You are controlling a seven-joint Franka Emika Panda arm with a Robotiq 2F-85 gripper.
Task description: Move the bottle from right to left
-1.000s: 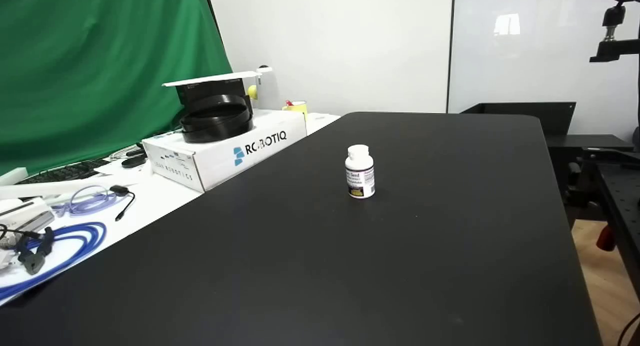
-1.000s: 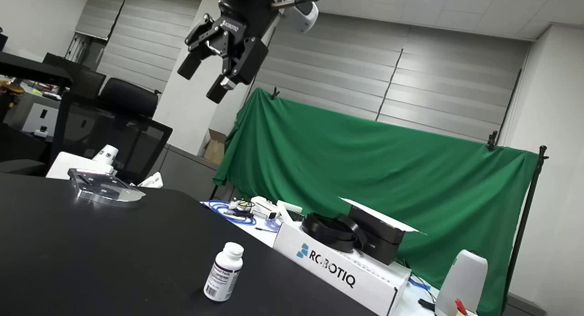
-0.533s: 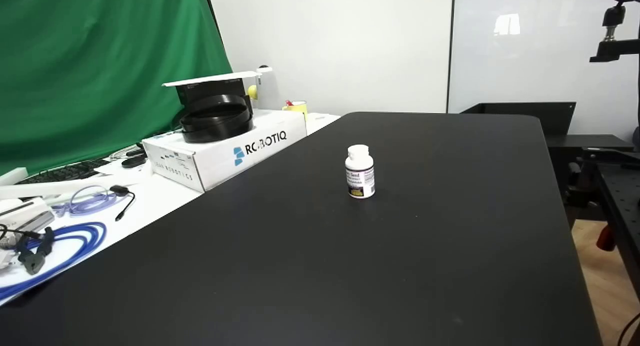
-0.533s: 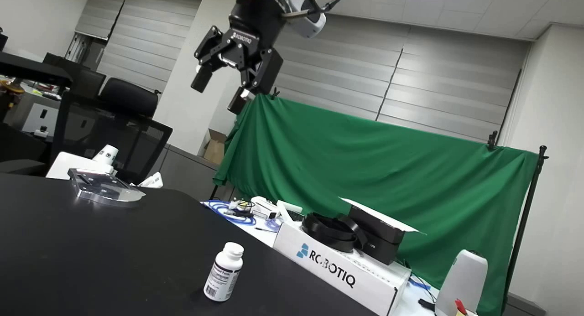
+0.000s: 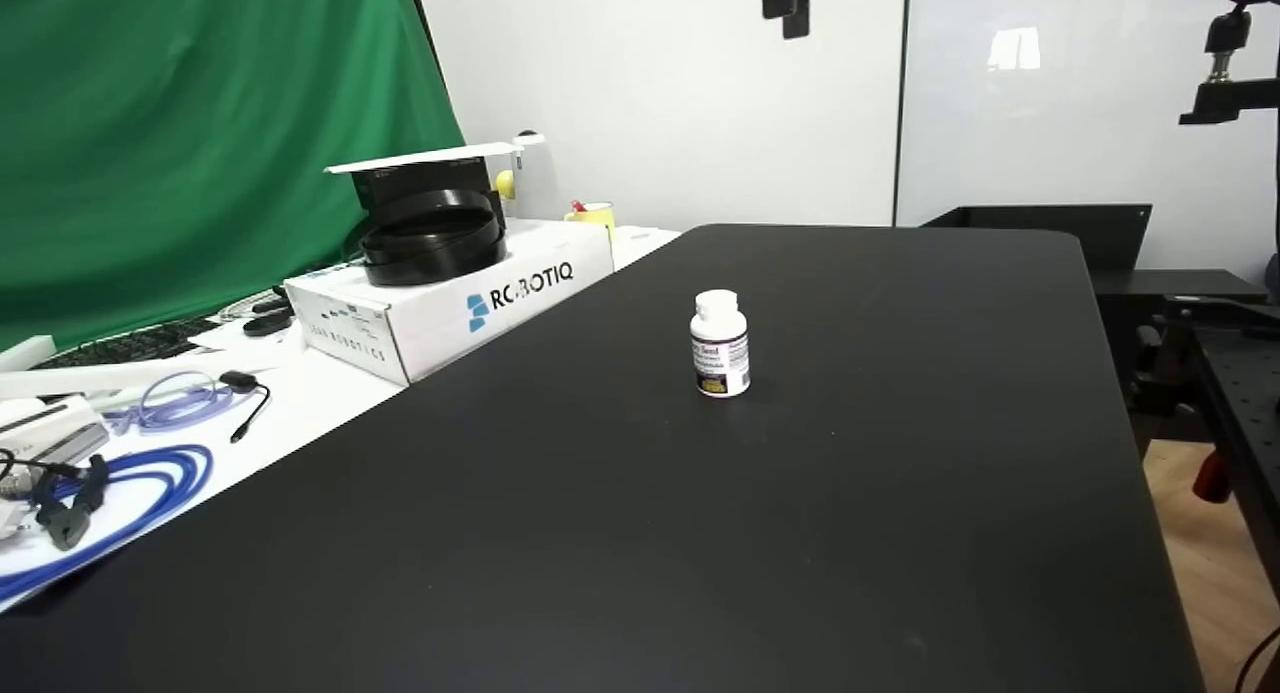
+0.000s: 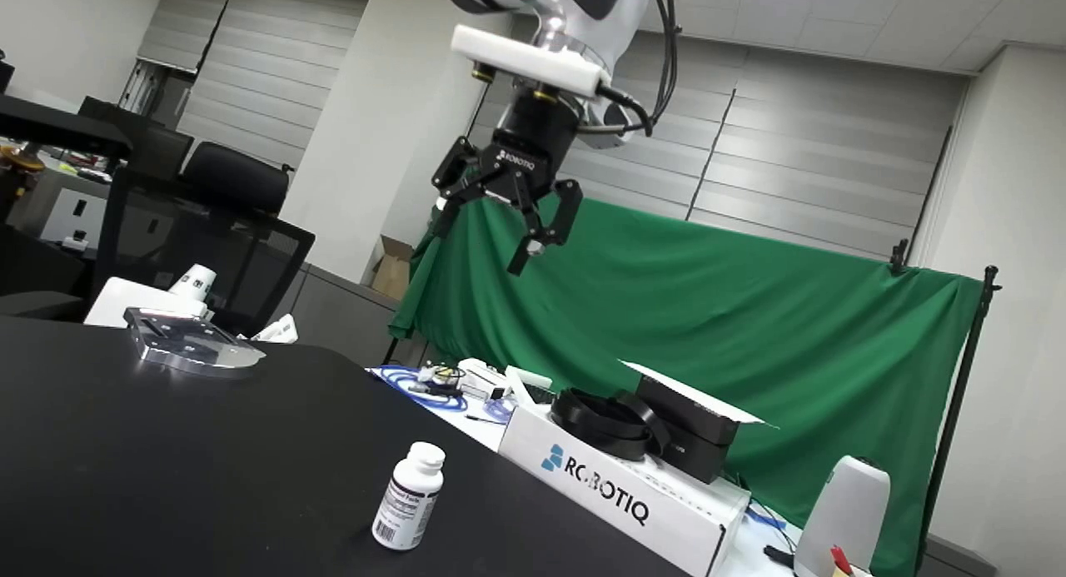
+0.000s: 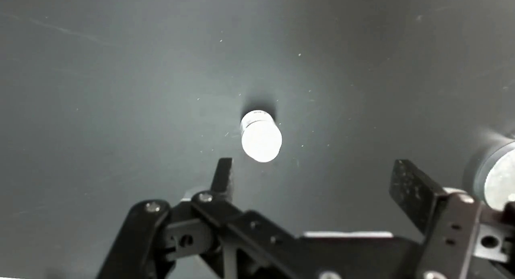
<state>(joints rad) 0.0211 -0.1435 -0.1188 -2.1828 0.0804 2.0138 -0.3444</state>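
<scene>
Our gripper (image 6: 481, 244) hangs higher than the box (image 5: 490, 303), its fingers (image 7: 414, 192) spread with nothing between them; the bottle (image 5: 719, 343) stands upright on the table (image 5: 600, 523), apart from the box's lettered face. We judge its plastic light, stiff and a bit slick — likelier to tip than break — so we'd pinch the labelled body squarely from both sides, below the cap (image 7: 262, 142).
</scene>
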